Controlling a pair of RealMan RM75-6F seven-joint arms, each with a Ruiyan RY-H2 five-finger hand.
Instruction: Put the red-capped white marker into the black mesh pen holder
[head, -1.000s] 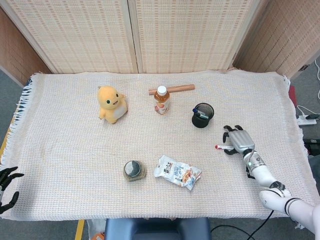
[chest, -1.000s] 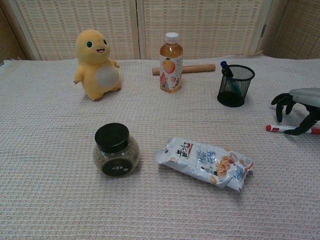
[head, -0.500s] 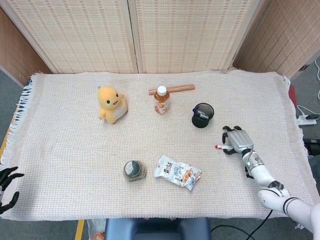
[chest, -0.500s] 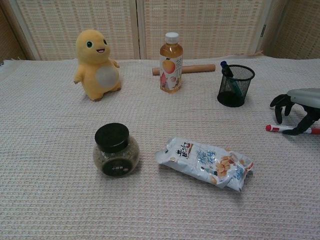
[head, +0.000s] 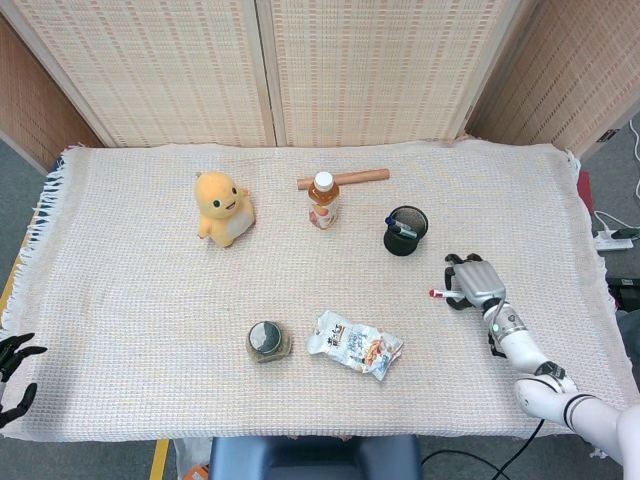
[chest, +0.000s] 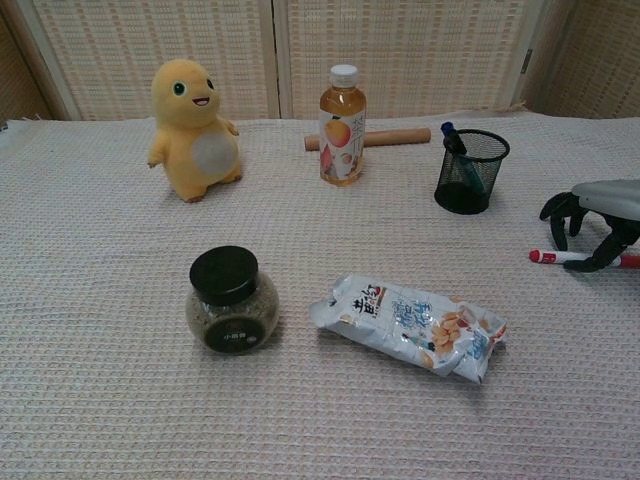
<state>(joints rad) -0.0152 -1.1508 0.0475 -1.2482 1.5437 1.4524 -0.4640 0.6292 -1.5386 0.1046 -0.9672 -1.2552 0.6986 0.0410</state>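
Observation:
The red-capped white marker (chest: 558, 257) lies flat on the cloth at the right, its red cap pointing left; the head view shows the marker (head: 439, 294) just below the black mesh pen holder (head: 405, 231). My right hand (chest: 597, 215) arches over the marker's right part, dark fingers curved down on both sides of it, and the marker still rests on the table. The pen holder (chest: 470, 172) stands upright with a blue pen in it, behind and to the left of the hand. My left hand (head: 12, 375) hangs off the table's near left corner, fingers spread and empty.
A snack bag (chest: 410, 325) and a black-lidded jar (chest: 231, 300) lie at the front. A juice bottle (chest: 342, 125), a wooden rod (chest: 385, 137) and a yellow plush toy (chest: 192, 128) stand at the back. The table's right edge is well away from my right hand.
My right hand has stayed almost in place over the marker. The marker has barely shifted; the left hand has not moved.

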